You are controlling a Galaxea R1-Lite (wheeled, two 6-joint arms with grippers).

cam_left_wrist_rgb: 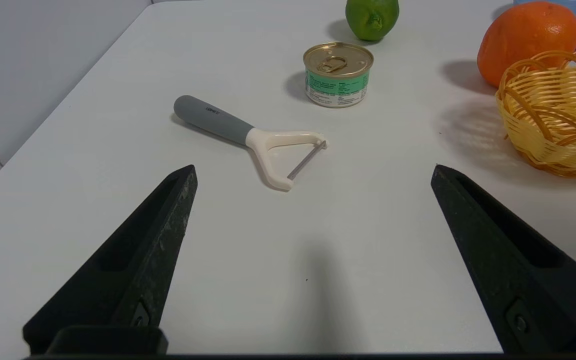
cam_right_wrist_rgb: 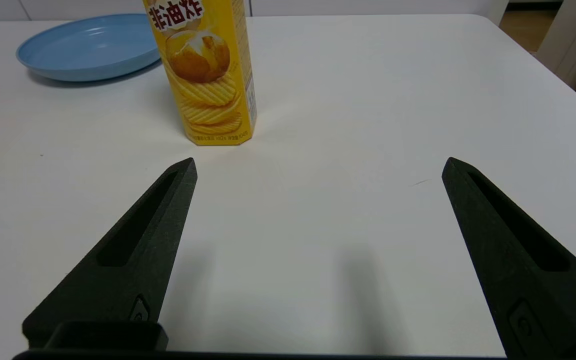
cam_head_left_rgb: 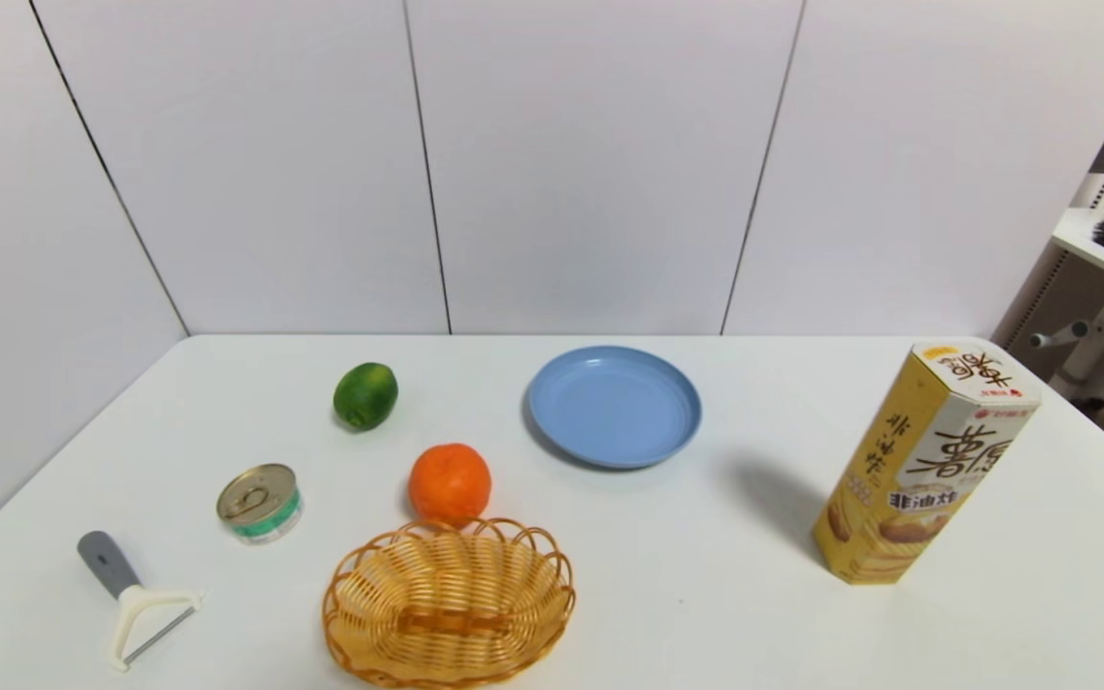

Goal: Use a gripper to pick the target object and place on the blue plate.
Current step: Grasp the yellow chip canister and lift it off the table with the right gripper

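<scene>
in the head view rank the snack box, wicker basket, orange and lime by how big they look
1. Tall yellow hexagonal snack box and woven orange wicker basket: alike, the basket nearer the camera.
2. Round orange.
3. Green lime, farther off.

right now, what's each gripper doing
Left gripper: open, empty, above the table near the peeler.
Right gripper: open, empty, short of the snack box.

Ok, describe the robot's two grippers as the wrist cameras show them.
Both look alike. The left gripper and the right gripper each have two matte black fingers tapering to a point, with a long recessed slot down each finger and a small round fastener near its base. No cables, markings or arm links are visible.
</scene>
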